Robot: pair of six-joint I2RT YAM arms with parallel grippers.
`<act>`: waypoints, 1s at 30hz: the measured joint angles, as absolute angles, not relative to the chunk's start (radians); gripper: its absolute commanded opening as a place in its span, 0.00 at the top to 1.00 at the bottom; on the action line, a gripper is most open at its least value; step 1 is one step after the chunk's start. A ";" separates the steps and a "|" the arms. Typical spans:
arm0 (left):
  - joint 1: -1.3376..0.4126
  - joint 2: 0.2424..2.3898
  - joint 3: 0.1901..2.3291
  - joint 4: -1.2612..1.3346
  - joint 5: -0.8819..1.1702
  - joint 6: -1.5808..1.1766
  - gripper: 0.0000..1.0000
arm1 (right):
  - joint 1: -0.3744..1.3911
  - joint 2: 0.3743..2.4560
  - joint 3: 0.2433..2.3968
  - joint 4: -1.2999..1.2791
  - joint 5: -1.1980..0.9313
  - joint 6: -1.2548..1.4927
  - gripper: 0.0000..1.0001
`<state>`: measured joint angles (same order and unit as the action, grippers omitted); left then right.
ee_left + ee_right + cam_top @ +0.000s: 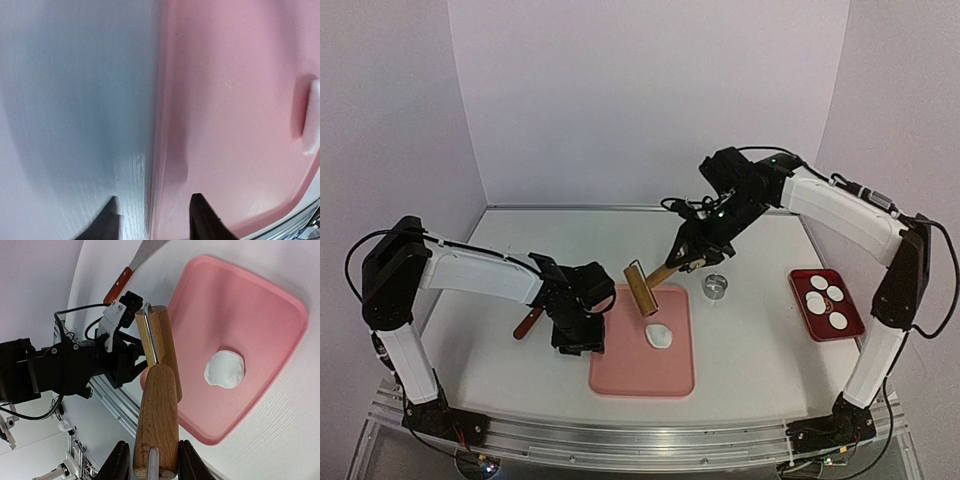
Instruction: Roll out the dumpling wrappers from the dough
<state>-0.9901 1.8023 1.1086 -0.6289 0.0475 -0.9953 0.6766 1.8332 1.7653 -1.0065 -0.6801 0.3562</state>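
Observation:
The dough [659,336] is a small rounded white lump on the pink mat [642,375]; it also shows in the right wrist view [225,369] and at the edge of the left wrist view [312,117]. My right gripper [692,255] is shut on the handle of a wooden roller [156,425], whose barrel [642,288] hangs above the mat's back middle part, apart from the dough. My left gripper [155,220] is open, its fingers straddling the mat's left edge [157,125]. Several round white wrappers [825,300] lie in the red tray [800,295].
A metal ring cutter [717,287] stands on the table right of the mat. A scraper with a red-brown handle [528,323] lies left of the left gripper, and shows in the right wrist view [130,270]. The red tray is at the far right.

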 measured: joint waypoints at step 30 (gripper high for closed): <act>-0.775 2.164 1.677 -0.500 0.082 -0.103 0.22 | 0.524 1.751 1.624 -0.950 -0.383 0.529 1.00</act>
<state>-0.7750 2.1641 1.6770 -0.4996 0.0819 -0.1030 0.5243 1.7507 1.6240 -0.9496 -0.3832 0.5294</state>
